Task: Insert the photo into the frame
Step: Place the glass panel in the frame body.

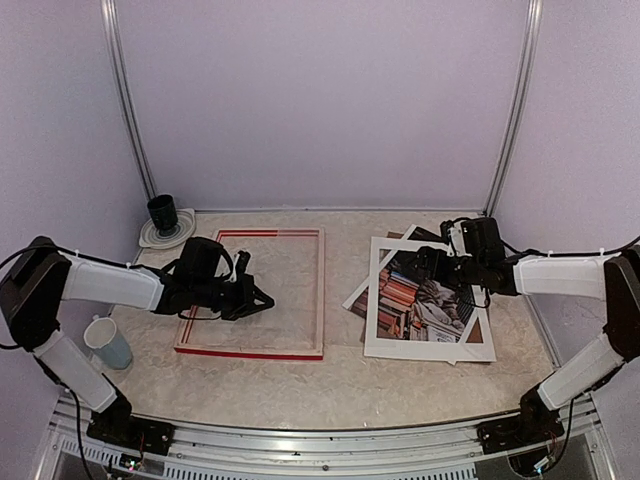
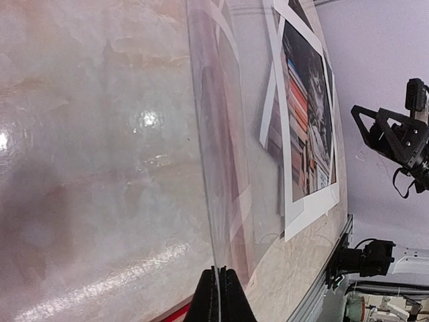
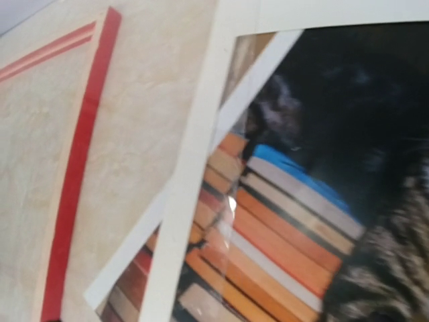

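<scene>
The frame [image 1: 321, 290] lies flat at centre-left, its red edges [image 3: 77, 174] showing. My left gripper [image 1: 262, 300] reaches over the frame's near-left part and is shut on the edge of a clear pane [image 2: 204, 147], pinched between its fingertips [image 2: 218, 290]. The photo [image 1: 430, 300], a tabby cat among stacked books, lies to the right of the frame. It sits skewed under a white mat board [image 1: 378, 330], and the right wrist view shows its books [image 3: 288, 221] up close. My right gripper [image 1: 432, 262] hovers over the photo's far part, open. Its fingers do not show in its own view.
A brown board [image 1: 482, 325] peeks out beneath the mat at the right. A black cup on a white dish [image 1: 163, 215] stands at the back left. A pale mug [image 1: 108, 342] stands by the left arm. The table's metal rail [image 1: 320, 440] runs along the near edge.
</scene>
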Tool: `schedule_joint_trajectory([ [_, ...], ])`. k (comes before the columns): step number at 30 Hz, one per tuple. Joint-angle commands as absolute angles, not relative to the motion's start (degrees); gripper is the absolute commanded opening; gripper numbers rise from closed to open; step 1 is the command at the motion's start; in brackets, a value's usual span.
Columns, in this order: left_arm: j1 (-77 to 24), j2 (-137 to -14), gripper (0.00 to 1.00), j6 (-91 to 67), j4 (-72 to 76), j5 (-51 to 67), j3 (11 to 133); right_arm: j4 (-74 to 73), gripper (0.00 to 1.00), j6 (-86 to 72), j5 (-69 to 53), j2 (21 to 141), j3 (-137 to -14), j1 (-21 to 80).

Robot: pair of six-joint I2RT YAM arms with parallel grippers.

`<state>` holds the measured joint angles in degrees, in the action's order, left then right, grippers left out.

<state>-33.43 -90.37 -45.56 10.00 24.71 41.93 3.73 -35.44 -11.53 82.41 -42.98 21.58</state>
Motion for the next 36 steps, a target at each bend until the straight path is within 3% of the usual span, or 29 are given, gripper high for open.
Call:
schedule_joint_trajectory([
  [1, -31.0, -87.2, 0.00, -42.2, 6.9, 24.0, 40.3, 4.2, 0.99, -35.6, -11.2, 85.5, -46.5, 23.7],
  [22, -24.0, -82.9, 0.00, -36.5, -2.6, 25.9, 36.4, 0.7, 0.99, -35.2, -14.6, 102.1, -58.7, 30.1],
  [36, -19.0, -85.5, 0.00, -30.2, -8.7, 27.6, 36.7, 0.4, 0.99, -35.7, -17.0, 105.4, -62.8, 31.9],
])
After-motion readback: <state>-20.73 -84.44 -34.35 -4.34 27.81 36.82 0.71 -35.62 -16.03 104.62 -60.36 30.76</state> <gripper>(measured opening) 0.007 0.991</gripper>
